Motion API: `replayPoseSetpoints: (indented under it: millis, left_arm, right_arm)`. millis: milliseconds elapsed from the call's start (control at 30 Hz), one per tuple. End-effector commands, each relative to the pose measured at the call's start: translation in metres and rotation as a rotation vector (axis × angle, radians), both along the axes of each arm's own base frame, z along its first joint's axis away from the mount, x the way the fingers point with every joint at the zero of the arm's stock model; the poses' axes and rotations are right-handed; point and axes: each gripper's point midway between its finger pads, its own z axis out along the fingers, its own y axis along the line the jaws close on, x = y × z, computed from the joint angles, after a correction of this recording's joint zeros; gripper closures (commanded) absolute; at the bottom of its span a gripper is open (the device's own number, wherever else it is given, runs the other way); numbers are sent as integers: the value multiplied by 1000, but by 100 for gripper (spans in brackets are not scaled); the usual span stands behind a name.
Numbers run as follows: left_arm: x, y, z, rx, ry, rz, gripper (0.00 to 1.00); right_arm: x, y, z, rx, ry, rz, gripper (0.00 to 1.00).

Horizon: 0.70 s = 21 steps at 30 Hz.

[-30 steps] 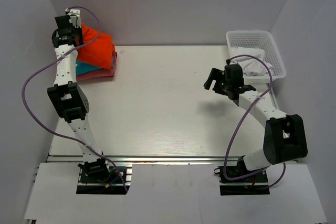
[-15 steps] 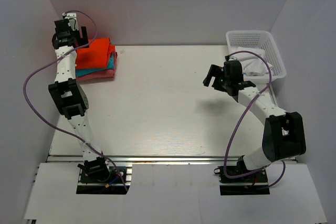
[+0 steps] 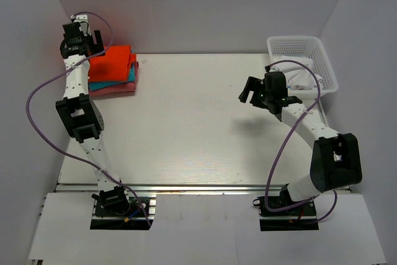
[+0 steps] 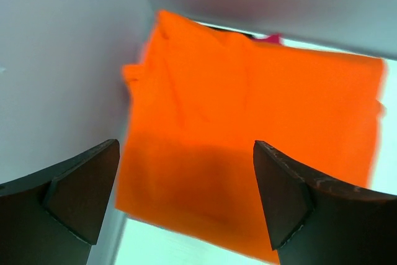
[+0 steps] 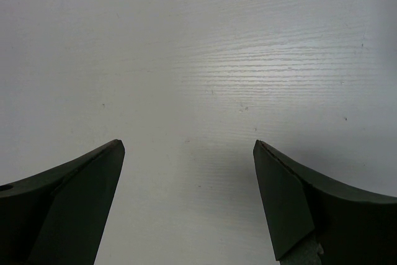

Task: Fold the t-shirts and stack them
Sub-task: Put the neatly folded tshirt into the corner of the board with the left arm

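- Since a second ago, the left gripper point(image 3: 79, 35) has let go of the orange shirt point(image 3: 115, 60); the shirt, bunched up then, now lies flat.
- Right arm has hardly shifted in that time.
- Left arm reaches up the left side of the table point(image 3: 186, 122), its elbow near mid-depth and its wrist beside the wall, just left of the stack.
- Left jaws stand wide and hold nothing.
- Right arm bends inward from its base, its gripper point(image 3: 252, 89) hanging over bare table just left of the basket point(image 3: 304, 43), jaws wide and empty.
- Top view alone shows the stack's layers at the far left: orange on top, a teal shirt point(image 3: 109, 82) under it, a pink shirt point(image 3: 115, 90) at the bottom.
- It alone shows white shirts point(image 3: 299, 76) lying in the basket.
- Left wrist view shows the orange shirt point(image 4: 248, 122) below the spread fingers point(image 4: 87, 184), apart from them, though blurred.
- Right wrist view shows only table point(image 5: 198, 60) between its fingers point(image 5: 74, 197).
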Motion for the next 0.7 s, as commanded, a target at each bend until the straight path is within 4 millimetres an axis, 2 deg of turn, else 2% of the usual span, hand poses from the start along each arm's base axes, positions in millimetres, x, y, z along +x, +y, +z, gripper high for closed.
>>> replayPoseSetpoints:
  millis: [0,67,100,133,167,200,233,267,300,333,367,400,433,467,533,567,600,633,667]
  left_arm:
    - [-20,-40,69,-70,-121,-117,1]
    - [-27,-55,70,-139,-127,-159,1]
    - [-33,-69,55,-195,-98,-204,1]
    - [-40,-81,71,-206,-138,-230,1]
    - [-43,-98,72,-249,-147,-267,1]
    - [-51,-107,51,-278,-112,-265,1]
    - [-55,-117,53,-287,-124,-276,1]
    - [-70,-137,45,-301,-106,-293,1]
    - [-77,-148,43,-324,-115,-282,1]
    - [-80,-160,49,-318,-157,-297,1]
    - [-86,-184,48,-323,-164,-335,1]
    - [-104,-198,39,-344,-159,-349,1]
    - [-106,-210,44,-338,-209,-388,1]
    - [-119,-232,20,-350,-167,-426,1]
    - [-134,-253,17,-360,-164,-452,1]
    - [-139,-258,5,-347,-145,-437,1]
    - [-146,-281,-4,-342,-120,-470,1]
    - [-152,-290,-8,-335,-108,-478,1]
    - [-161,-297,-28,-334,-66,-470,1]
  right_arm:
    - [-1,7,27,36,-97,43,10]
    - [-5,7,32,45,-121,49,10]
    - [-8,7,31,49,-131,50,10]
    - [-8,6,32,50,-142,49,10]
    - [-13,4,29,51,-136,48,10]
    - [-16,3,27,49,-135,48,10]
    - [-14,3,32,56,-161,48,10]
    - [-17,2,27,54,-151,46,10]
    - [-21,2,26,54,-154,51,10]
    - [-22,2,24,53,-150,51,10]
    - [-25,0,20,53,-141,46,10]
    - [-30,1,16,53,-134,58,10]
    - [-34,1,10,55,-119,60,10]
    - [-36,1,11,53,-129,64,10]
    - [-43,2,11,61,-140,85,10]
    - [-46,2,7,63,-135,84,10]
    - [-51,0,7,66,-145,86,10]
    - [-53,2,9,73,-155,94,10]
    - [-59,1,-1,68,-144,97,10]
